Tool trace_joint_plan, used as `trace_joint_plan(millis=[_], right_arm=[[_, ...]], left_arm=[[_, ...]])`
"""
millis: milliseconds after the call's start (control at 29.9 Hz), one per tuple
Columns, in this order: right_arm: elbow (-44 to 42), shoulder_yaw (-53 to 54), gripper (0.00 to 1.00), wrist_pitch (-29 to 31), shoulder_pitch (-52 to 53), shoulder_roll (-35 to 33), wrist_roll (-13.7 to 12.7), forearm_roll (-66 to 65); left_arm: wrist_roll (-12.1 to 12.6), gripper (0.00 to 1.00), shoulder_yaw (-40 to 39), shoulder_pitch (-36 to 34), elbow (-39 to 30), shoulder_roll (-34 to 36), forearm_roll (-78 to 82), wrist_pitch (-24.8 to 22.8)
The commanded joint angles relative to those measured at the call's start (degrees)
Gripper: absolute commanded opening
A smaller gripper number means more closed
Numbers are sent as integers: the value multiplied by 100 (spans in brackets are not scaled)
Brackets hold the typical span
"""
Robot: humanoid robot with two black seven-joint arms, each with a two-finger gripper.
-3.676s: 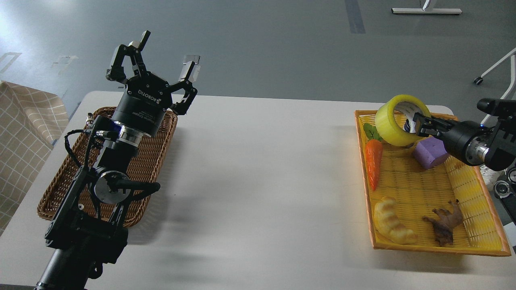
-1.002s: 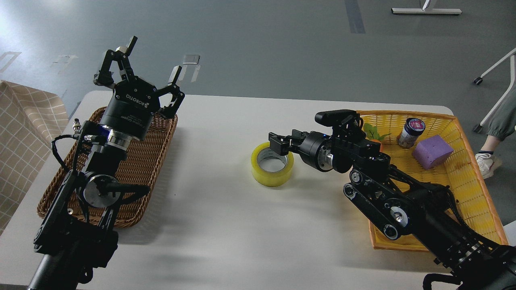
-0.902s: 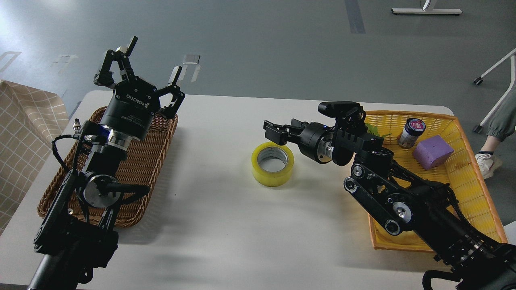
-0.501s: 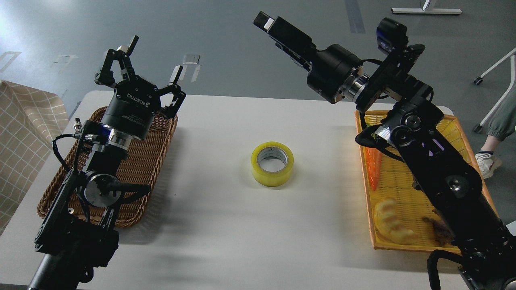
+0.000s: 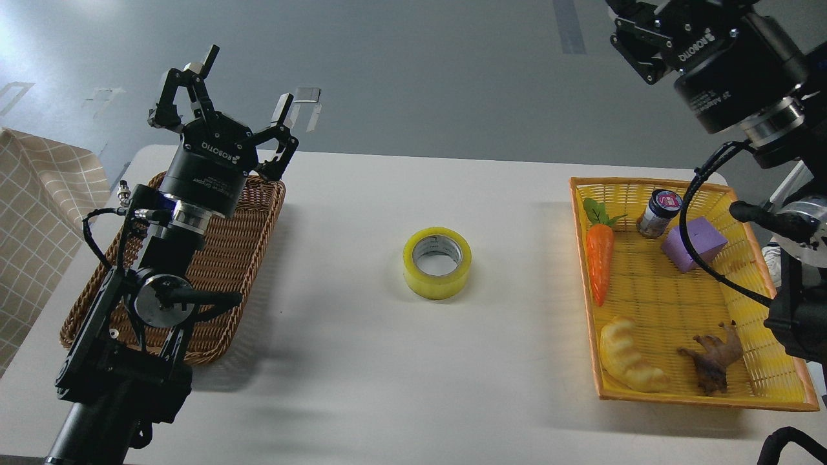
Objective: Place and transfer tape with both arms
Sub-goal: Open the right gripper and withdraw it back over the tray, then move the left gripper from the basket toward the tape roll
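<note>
Tape [image 5: 437,261] lies flat on its side at the middle of the table [image 5: 387,387], core hole up, touching nothing and well apart from both baskets. Neither gripper holds it. I judge the first half done: the roll sits placed at centre, within reach of either arm. What is left, as I read it, is the pickup by the left arm and the carry to the wicker basket [image 5: 242,258] at the left edge.

My left gripper [image 5: 234,87] hangs above the far end of that basket, fingers spread wide and empty, pointing up and away from me. My right gripper [image 5: 636,29] is raised high at the top right, above the far right corner; its fingers are cut off by the edge of the view, so I cannot tell whether they are apart or together. Nothing hangs from it that I can see.

The yellow tray [image 5: 581,271] lies along the right edge, holding a carrot [image 5: 599,258], a jar [image 5: 658,212], a purple block [image 5: 692,244], a bread roll [image 5: 627,355] and a small brown figure [image 5: 714,358].

The table is white and matte, bare around the roll. Beyond its far edge runs a grey floor [image 5: 420,77] with tape marks; a checked cloth [image 5: 39,226] shows past the left edge.
</note>
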Motion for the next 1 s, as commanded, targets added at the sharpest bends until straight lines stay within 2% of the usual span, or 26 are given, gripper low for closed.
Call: trace_joint_plan(millis=[0, 200, 334, 434, 668, 735, 769, 835, 969], right_arm=[[169, 669, 100, 1, -468, 134, -1, 789], [222, 1311, 100, 44, -1048, 257, 8, 1044], [275, 1400, 100, 115, -1224, 257, -1, 1176], [283, 1382, 100, 98, -1321, 275, -10, 1176], [257, 1365, 100, 124, -1418, 328, -10, 1176], [248, 1330, 100, 159, -1418, 293, -19, 1176], [248, 1329, 100, 159, -1418, 293, -19, 1176], [222, 1321, 100, 185, -1418, 284, -19, 1176], [213, 1321, 100, 185, -1409, 284, -19, 1176]], left_arm=[[-3, 99, 6, -5, -53, -35, -4, -12], [-20, 99, 6, -5, -53, -44, -13, -197], [-178, 99, -2, -5, -53, -53, -48, -188], [-433, 99, -46, -66, -114, -158, -249, -74], [-346, 99, 32, -198, -273, 34, -427, 638], [-31, 99, 85, -408, -290, 245, -173, 857], [-29, 99, 85, -409, -291, 246, -171, 858], [208, 99, 94, -593, -282, 394, 379, 1077], [217, 99, 313, -611, -343, 404, 1723, 1490]])
